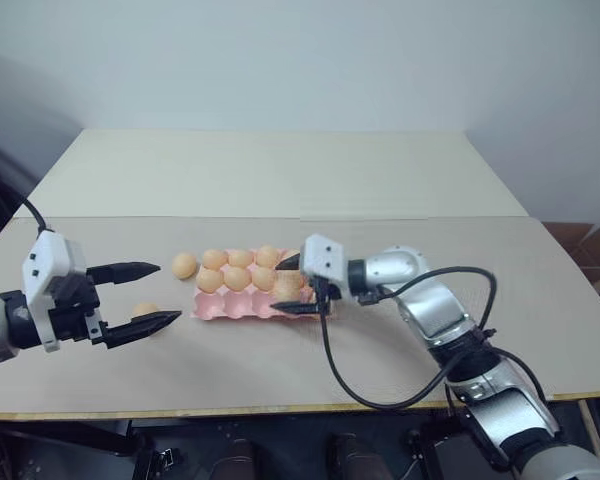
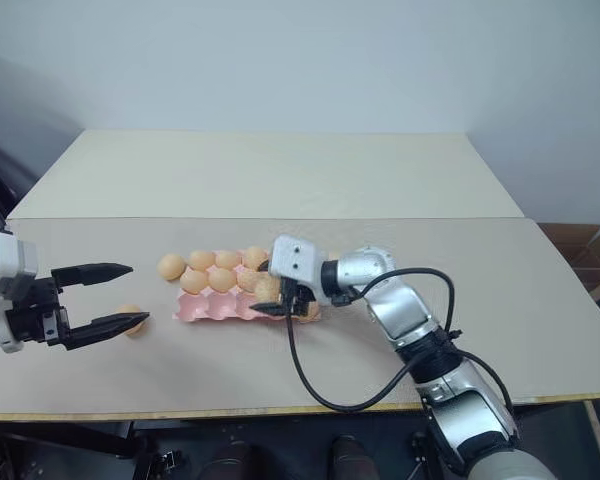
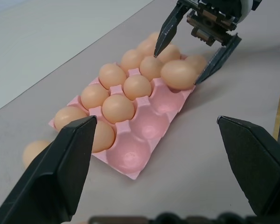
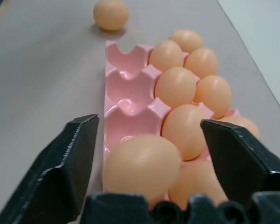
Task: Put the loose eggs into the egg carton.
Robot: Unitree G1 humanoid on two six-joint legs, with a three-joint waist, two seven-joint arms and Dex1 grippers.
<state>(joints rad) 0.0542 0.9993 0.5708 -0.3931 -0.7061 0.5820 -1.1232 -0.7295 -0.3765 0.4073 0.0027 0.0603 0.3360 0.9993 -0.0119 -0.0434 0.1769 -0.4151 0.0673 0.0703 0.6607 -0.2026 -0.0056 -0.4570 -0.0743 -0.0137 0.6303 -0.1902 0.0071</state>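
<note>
The right gripper (image 1: 292,287) stands over the right end of the egg carton (image 3: 144,154), its jaws spread wide on either side of an egg (image 4: 142,168) that lies between them in the near row. The fingers do not clamp that egg; it looks set down in the cup next to the end one, though whether it sits fully down cannot be told.

The left gripper (image 1: 145,296) hovers off the carton's left end, jaws wide and empty. One loose egg (image 1: 145,310) lies on the table (image 1: 280,370) just beside its lower finger; another loose egg (image 1: 184,265) lies just beyond its upper finger, near the carton's far left corner.

Several near-row cups ahead of the right gripper remain empty; the far and middle rows look filled.

Hazards:
- A right finger dragging sideways on withdrawal could tip the egg out of its cup.
- A left finger nudging the near loose egg before closing could roll it off toward the table edge.
</note>
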